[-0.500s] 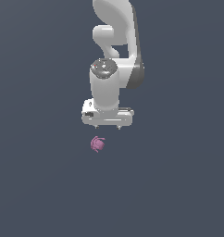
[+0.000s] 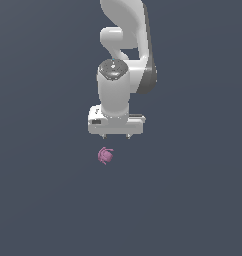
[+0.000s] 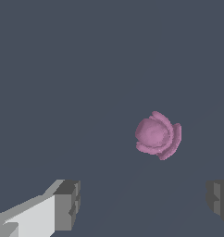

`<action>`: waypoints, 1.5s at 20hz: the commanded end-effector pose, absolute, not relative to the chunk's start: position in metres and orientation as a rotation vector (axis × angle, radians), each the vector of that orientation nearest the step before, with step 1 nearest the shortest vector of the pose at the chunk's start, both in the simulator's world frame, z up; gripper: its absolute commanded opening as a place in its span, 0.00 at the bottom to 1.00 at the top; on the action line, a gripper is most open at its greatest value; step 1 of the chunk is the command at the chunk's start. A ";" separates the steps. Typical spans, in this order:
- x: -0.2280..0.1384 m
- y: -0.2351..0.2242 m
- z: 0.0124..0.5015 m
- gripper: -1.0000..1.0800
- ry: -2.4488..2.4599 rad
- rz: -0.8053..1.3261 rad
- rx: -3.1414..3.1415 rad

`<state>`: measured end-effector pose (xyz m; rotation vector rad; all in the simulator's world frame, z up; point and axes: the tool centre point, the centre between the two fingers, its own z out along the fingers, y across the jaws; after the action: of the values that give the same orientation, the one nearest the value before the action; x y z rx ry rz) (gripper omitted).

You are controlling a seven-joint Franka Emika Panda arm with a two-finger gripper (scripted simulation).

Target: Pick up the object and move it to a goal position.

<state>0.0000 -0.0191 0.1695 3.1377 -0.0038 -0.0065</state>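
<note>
Gripper (image 2: pixel 116 135) hanging above the flat grey floor (image 2: pixel 43 200) with jaws wide apart and nothing between them, apparently so as to straddle the object (image 2: pixel 106 155) on a descent. Pink-purple object (image 3: pixel 158 135) lying on the floor, apart from both fingertips (image 3: pixel 67 203) and slightly toward the exterior view's left of the gripper's centre, so probably needing a small sideways correction first. Fingers mostly cut off in the wrist view, barely visible below the hand in the exterior view; no goal marker discernible; height above floor hard to judge.

pink-purple object (image 3: pixel 156 134), white claw (image 2: pixel 116 135), grey fingertips (image 3: pixel 67 205)
</note>
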 end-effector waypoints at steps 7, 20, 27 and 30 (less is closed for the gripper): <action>0.002 -0.021 0.170 0.96 -0.006 0.003 3.136; 0.012 -0.052 0.125 0.96 -0.418 0.000 3.116; 0.015 -0.070 0.100 0.96 -0.641 0.000 3.077; 0.016 -0.075 0.094 0.96 -0.690 0.000 3.065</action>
<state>0.0152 -0.0726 0.0966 3.0715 -0.6628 -0.0017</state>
